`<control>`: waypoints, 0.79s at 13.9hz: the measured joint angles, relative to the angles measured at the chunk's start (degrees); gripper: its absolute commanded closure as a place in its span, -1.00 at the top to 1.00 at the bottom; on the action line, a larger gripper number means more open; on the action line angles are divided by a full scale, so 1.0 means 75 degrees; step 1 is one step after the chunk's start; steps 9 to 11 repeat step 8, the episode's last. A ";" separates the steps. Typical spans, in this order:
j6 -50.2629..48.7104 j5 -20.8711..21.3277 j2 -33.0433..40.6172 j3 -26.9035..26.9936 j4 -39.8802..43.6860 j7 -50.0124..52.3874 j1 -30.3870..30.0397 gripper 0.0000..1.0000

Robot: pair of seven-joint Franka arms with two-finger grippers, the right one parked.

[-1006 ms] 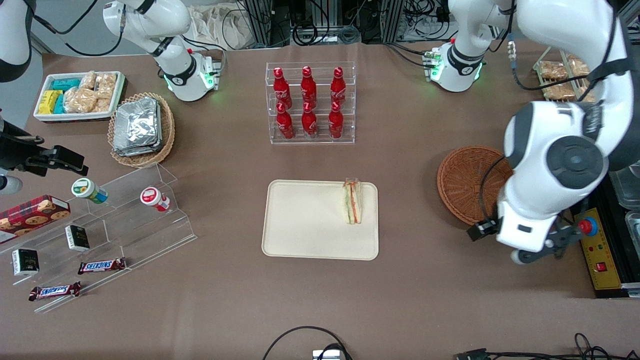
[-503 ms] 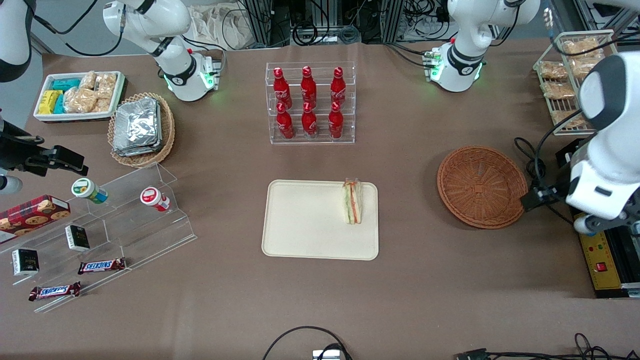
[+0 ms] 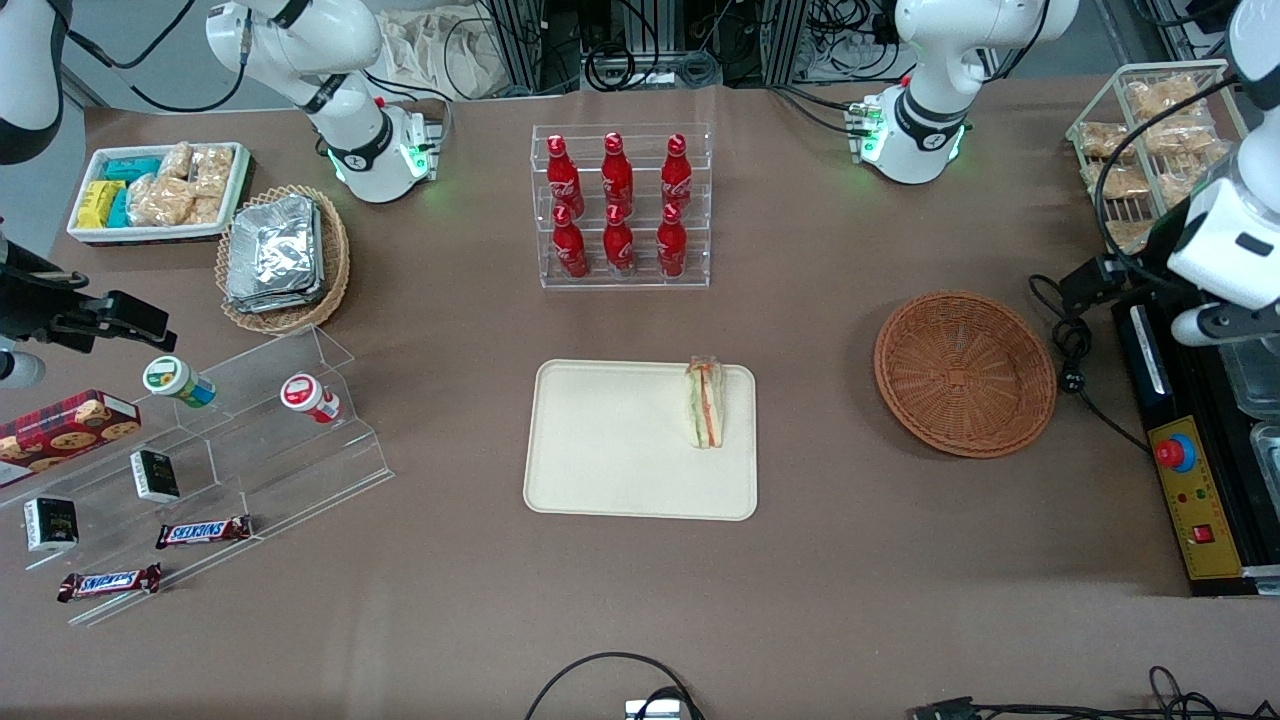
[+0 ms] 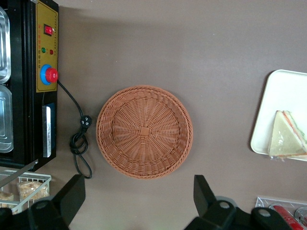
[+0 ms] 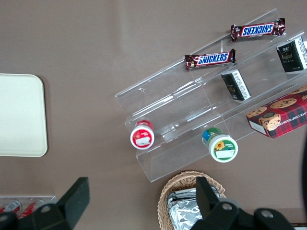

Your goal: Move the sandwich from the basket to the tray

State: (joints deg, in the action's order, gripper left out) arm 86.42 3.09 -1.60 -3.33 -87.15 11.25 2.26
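Observation:
The sandwich (image 3: 705, 402) lies on the cream tray (image 3: 620, 450), at the tray's edge nearest the working arm's end of the table. It also shows as a pale wedge (image 4: 287, 141) on the tray's corner (image 4: 283, 96). The reddish-brown basket (image 3: 965, 372) holds nothing and stands apart from the tray. My gripper (image 4: 139, 201) hangs high above the table beside the basket (image 4: 144, 132), open, with only bare table between its fingers. The working arm (image 3: 1225, 250) sits at the table's end, past the basket.
A black control box with a red button (image 3: 1176, 453) and a coiled cable (image 3: 1072, 345) lie by the basket. A wire rack of bagged snacks (image 3: 1150, 140) stands near the arm. A bottle rack (image 3: 620, 205) stands farther from the camera than the tray.
The working arm has swung from above the basket out toward its own end of the table and away from the camera, uncovering the whole basket. Sandwich, tray and basket have not moved.

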 measured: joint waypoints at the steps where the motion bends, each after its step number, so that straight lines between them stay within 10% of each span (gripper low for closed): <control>1: -0.0066 -0.0015 0.0084 -0.0021 -0.0009 -0.0001 -0.0030 1.00; 11: -0.0168 -0.0125 0.0255 -0.0693 -0.0111 -0.0037 -0.0715 1.00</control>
